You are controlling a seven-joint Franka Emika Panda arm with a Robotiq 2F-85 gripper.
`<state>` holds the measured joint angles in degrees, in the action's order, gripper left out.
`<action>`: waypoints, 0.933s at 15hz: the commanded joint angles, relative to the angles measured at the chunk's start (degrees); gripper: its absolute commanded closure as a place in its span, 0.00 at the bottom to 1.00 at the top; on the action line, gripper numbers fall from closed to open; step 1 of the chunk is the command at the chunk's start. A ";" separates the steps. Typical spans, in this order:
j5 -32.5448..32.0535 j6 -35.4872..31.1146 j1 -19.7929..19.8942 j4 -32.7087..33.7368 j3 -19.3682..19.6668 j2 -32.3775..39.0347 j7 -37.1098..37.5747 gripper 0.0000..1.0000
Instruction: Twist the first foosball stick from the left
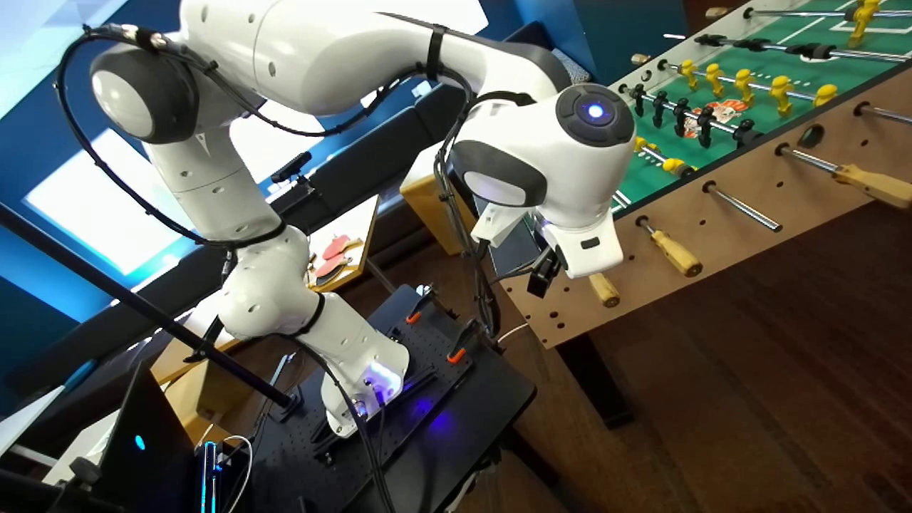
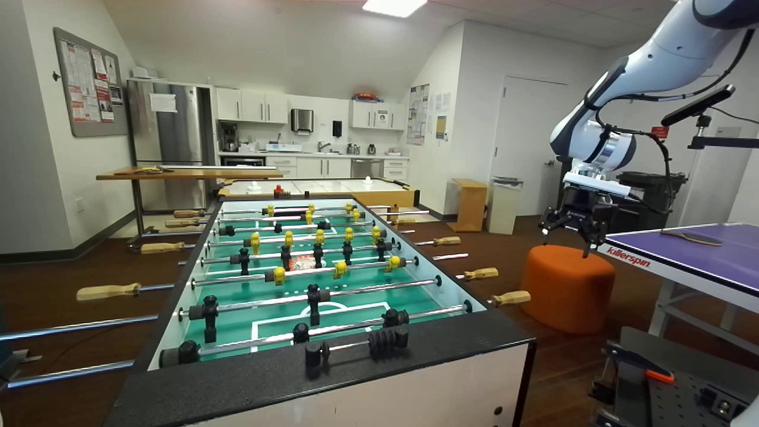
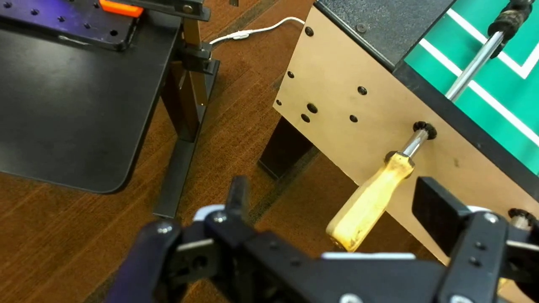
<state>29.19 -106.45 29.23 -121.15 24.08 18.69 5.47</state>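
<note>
In an exterior view we meet a steel refrigerator, a drum-shaped orange stool and a purple ping-pong top; in an exterior view we also get two red paddles and most of the white robot arm. The wrist view brings us closest to the leftmost foosball stick, which juts from the tan side panel of the foosball table, near its corner. Its rod is shiny round metal; its handle is pale yellow wood, long and bulging, with dark scuffs. Dark round holes dot the smooth side panel, and the playfield is green with white lines. The floor is reddish-brown with a streaky grain. In the wrist view the black end effector has its two blocky fingers spread wide, the handle showing between them but farther off. In an exterior view its fingertips hang downward, higher than the handle and apart from it.
</note>
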 commanded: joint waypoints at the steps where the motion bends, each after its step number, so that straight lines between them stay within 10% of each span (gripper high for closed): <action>1: 2.19 5.16 1.03 3.46 -0.73 2.62 2.85 0.00; 14: 19.16 26.52 12.70 24.69 -1.78 27.94 22.59 0.00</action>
<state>44.38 -84.66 38.94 -102.82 23.54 40.61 22.12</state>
